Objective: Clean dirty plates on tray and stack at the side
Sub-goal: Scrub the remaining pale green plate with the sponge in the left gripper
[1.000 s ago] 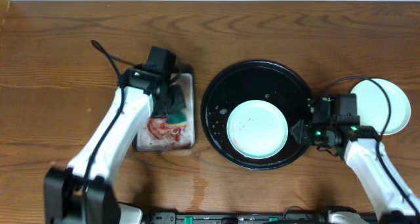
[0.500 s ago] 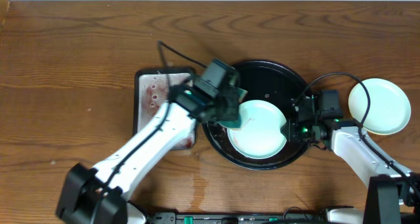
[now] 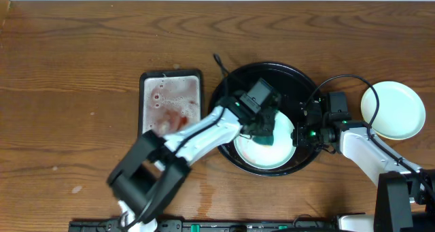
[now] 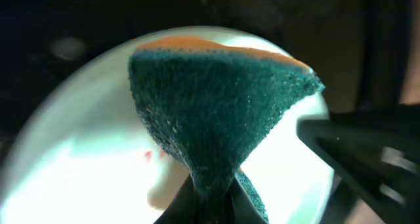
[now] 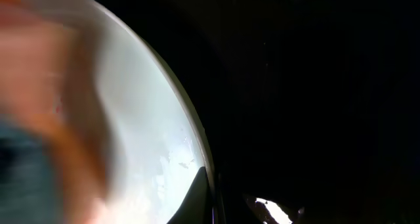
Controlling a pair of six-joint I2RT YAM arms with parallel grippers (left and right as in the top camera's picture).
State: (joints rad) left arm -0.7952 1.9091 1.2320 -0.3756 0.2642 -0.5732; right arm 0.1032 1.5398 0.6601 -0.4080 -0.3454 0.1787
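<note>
A pale mint plate [image 3: 258,149] lies in the round black tray [image 3: 234,92]. My left gripper [image 3: 264,128] is over the plate, shut on a green sponge [image 4: 216,112] with an orange back, and the sponge rests on the plate [image 4: 79,152]. A small red mark [image 4: 149,155] shows beside the sponge. My right gripper [image 3: 301,133] is at the plate's right rim [image 5: 190,119] and shut on it, one dark finger [image 5: 197,194] lying on the inner side. Another pale plate [image 3: 393,109] sits on the bare wood to the right of the tray.
A rectangular black tray [image 3: 170,99] of soapy, red-stained water stands left of the round tray. The left arm's cable [image 3: 221,62] arches over the round tray's far rim. Brown tabletop [image 3: 81,69] stretches to the left and back.
My left arm has swung right from the rectangular tray onto the plate, carrying the sponge. My right gripper has moved left to the plate's rim and shut on it.
</note>
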